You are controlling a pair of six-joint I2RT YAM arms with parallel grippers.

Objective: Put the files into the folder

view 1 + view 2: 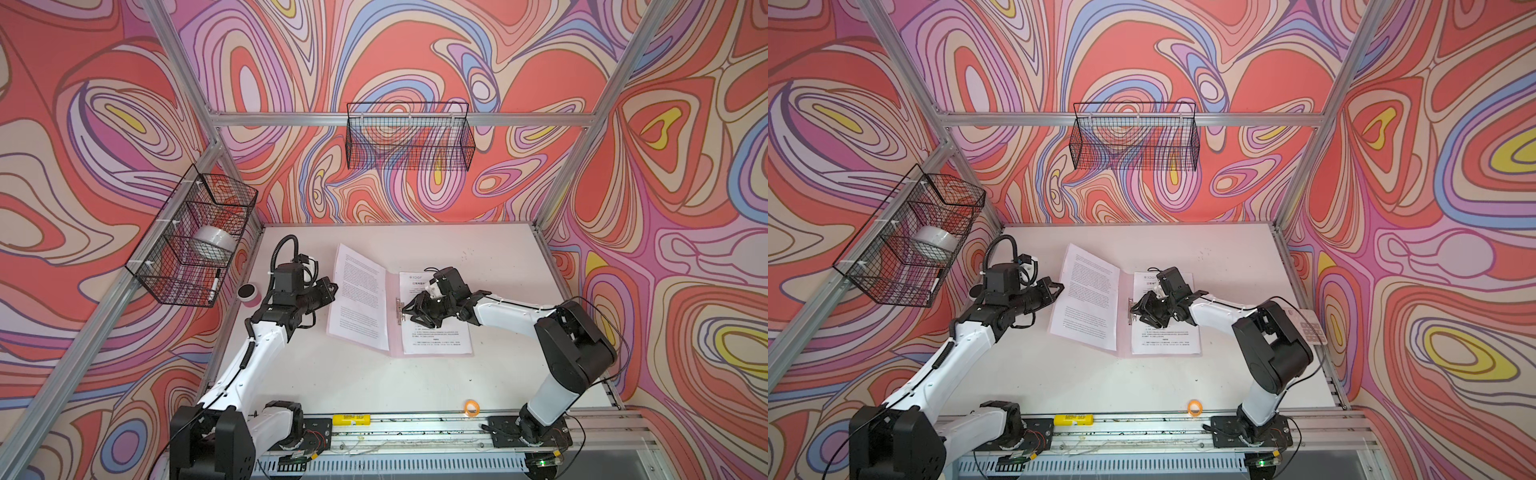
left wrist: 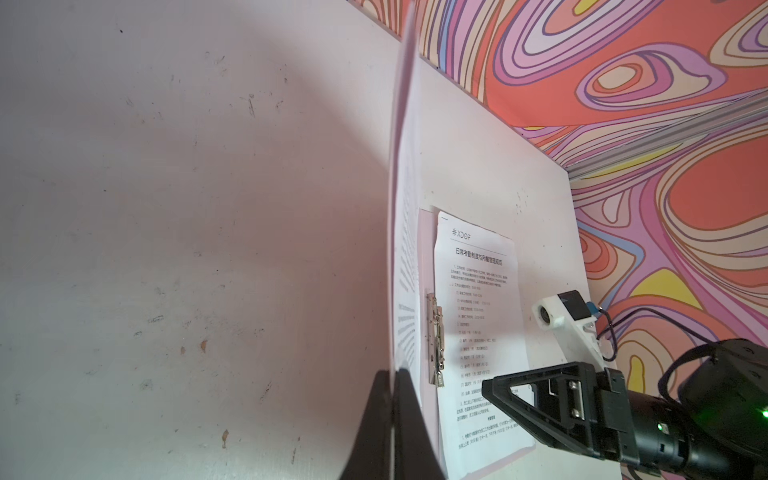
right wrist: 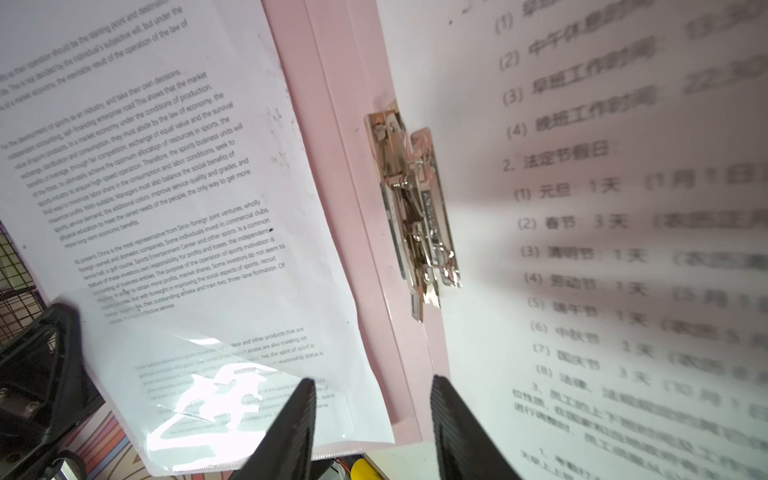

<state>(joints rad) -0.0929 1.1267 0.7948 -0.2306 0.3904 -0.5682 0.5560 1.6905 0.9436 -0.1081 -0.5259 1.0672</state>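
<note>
Jaws: left gripper clamps folder flap; right gripper half-open, empty, by clip.

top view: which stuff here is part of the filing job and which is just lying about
Job: pink folder, text sheet, headed sheet, metal clip.

Lying about: orange tape ring, yellow block, black-topped pink pot, back wire basket, side wire basket with white roll and marker.

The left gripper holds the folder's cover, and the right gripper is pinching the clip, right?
No. The right gripper has its jaws open, not closed on the clip, as the right wrist view shows. The left gripper does hold the cover of the folder.
</note>
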